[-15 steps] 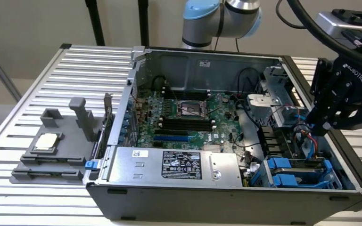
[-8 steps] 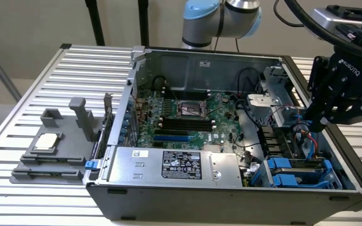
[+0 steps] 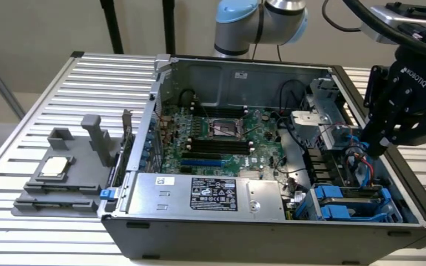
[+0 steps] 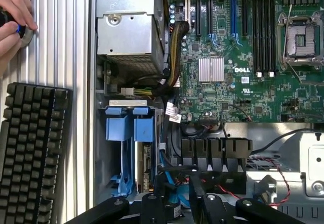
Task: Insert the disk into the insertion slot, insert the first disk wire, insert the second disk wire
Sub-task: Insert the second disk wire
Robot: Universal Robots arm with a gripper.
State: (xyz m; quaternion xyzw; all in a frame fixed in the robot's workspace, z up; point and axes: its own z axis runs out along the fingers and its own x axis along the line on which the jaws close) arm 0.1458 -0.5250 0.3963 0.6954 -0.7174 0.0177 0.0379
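Far left of the exterior view: a grey fixture block (image 3: 57,177) with a small computer chip (image 3: 54,166) on it, well apart from the work. No trouble likely there.

In the middle: an open computer case (image 3: 272,233), with the silver power box (image 3: 206,194) on the near side and the green motherboard (image 3: 221,138) behind it. Could get scratched by a bump, as the board lies bare and is full of small parts.

On the near right: the insertion slot (image 4: 112,168), with the disk (image 4: 144,128) looking already pushed in and its blue frame showing.

On the right: the end effector (image 3: 376,147) about level with the top edge of the case, just past the slot, in among thin blue wires (image 3: 357,155) and red wires (image 4: 273,183). Something blue between its tips, but cannot tell if clenched on it or released. Could catch a loose wire and tug it. Could also bend a plug by pushing it in crooked, as little room is left between the slot and the case wall.

Underneath: a counter (image 3: 65,111) of silver metal strips, flat and hard. On it, beside the case, a black keyboard (image 4: 33,148) and a person's hand (image 4: 12,16) on a small round thing. Plain pale wall behind.
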